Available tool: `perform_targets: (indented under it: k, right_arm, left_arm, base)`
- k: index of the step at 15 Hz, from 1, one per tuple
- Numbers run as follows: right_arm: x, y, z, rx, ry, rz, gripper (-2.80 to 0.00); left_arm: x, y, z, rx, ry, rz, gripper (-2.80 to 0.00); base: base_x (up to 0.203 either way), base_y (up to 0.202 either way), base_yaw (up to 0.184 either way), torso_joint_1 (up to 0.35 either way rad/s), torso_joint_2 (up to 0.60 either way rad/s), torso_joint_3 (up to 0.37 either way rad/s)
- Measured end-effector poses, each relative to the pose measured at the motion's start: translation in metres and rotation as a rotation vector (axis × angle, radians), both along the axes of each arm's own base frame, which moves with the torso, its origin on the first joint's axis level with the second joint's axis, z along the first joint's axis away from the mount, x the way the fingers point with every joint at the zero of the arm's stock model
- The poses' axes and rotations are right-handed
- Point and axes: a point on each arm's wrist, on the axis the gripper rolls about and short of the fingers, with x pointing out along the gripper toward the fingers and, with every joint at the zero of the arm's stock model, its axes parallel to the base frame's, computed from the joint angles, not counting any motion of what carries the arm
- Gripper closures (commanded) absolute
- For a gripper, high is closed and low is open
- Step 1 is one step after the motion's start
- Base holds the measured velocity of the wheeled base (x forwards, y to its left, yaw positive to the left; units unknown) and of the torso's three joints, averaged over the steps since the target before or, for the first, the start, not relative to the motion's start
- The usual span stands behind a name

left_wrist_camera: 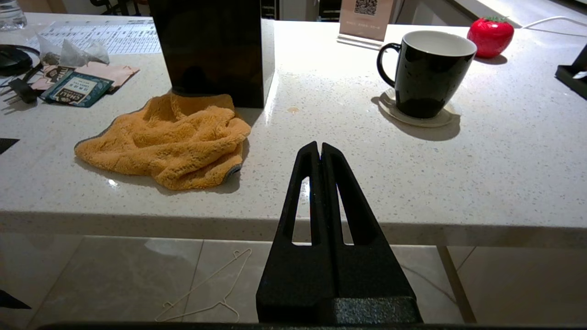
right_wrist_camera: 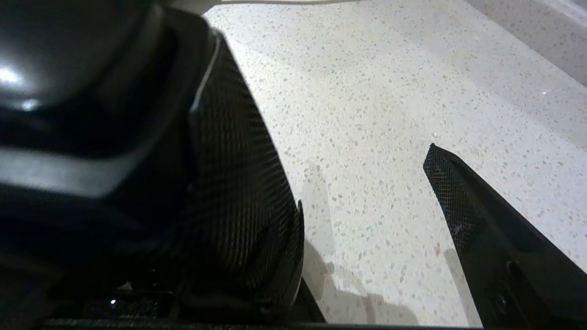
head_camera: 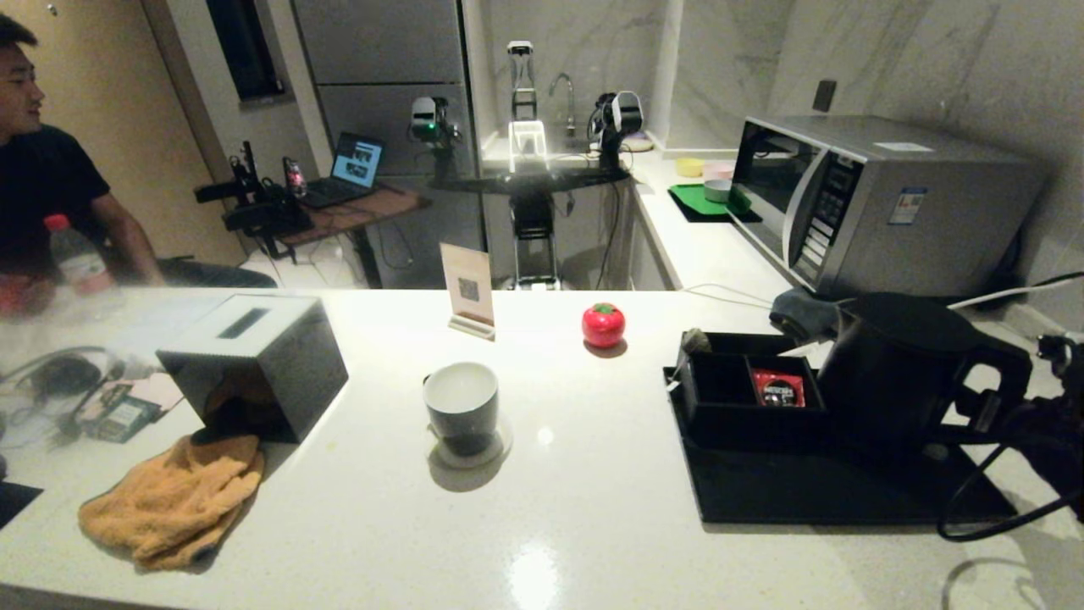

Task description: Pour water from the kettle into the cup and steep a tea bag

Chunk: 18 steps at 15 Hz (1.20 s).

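Observation:
The black cup (head_camera: 461, 407) (left_wrist_camera: 426, 73), white inside, stands on a pale coaster mid-counter. The black kettle (head_camera: 898, 364) sits on a black tray (head_camera: 813, 496) at the right. My right gripper (head_camera: 995, 415) is beside its handle, open. In the right wrist view the kettle (right_wrist_camera: 91, 114) looms dark against one side of that gripper (right_wrist_camera: 339, 183), and only bare counter shows between the fingers. A small pale pouch, seemingly the tea bag (head_camera: 696, 339), lies at the far left corner of the black organiser. My left gripper (left_wrist_camera: 319, 145) is shut and empty, parked before the counter's front edge.
A black tissue box (head_camera: 254, 360) and an orange cloth (head_camera: 174, 500) lie left of the cup. Behind it are a sign card (head_camera: 468, 290) and a red tomato-shaped object (head_camera: 603, 324). A microwave (head_camera: 872, 203) is at the far right. A person (head_camera: 42, 169) sits far left.

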Motion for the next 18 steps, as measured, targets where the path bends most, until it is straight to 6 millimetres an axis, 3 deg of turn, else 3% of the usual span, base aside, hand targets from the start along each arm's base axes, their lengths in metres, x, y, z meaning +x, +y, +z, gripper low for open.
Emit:
perform_targets:
  k: [18]
  right_arm:
    - [0.013,-0.004,0.009,-0.023,-0.082,0.002,-2.80]
  left_arm:
    - [0.000,0.000,0.000,0.000,0.001,0.000,0.00]
  base:
    - [0.000,0.000,0.000,0.000,0.00,0.000]
